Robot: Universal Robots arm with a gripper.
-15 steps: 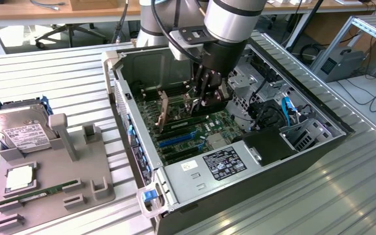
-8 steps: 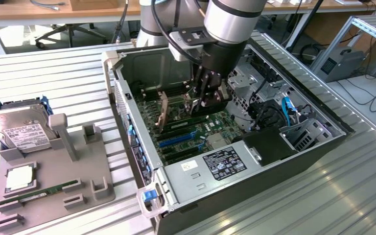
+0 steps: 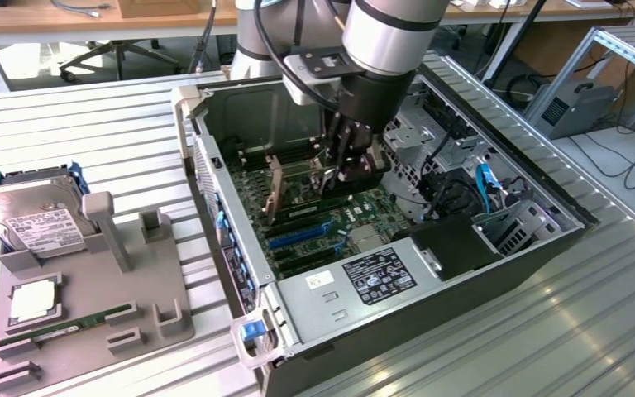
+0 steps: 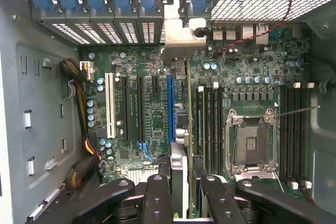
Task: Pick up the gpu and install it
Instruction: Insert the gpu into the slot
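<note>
The arm reaches down into the open computer case (image 3: 295, 107), which lies on its side on the slatted metal surface (image 3: 97, 149). Its hand (image 3: 337, 169) is low inside the case, just above the motherboard (image 3: 317, 219), and it is grasping the gpu (image 3: 277, 184). The card stands on edge between the fingers (image 4: 157, 198), its silvery-beige bracket (image 4: 178, 35) up against the rear wall of the case beside the row of blue slot clips (image 4: 105, 1). From the wrist view the card's thin edge runs straight down the board, just beside the long blue slot (image 4: 170, 106) and the bank of memory slots (image 4: 210, 124). Whether it is already seated in a slot or only touching it, I cannot tell.

Next to the memory slots sits the processor socket (image 4: 253, 142), with its metal frame open. Toward the near end of the case lies the power supply (image 3: 373, 277) with its label facing up.

On the exterior view's left, well apart from the case, a grey holder tray (image 3: 130, 322) rests on the surface. It carries a hard drive (image 3: 36, 223) with a white label, a square processor (image 3: 33, 302) and a slim green RAM stick (image 3: 69, 324).
</note>
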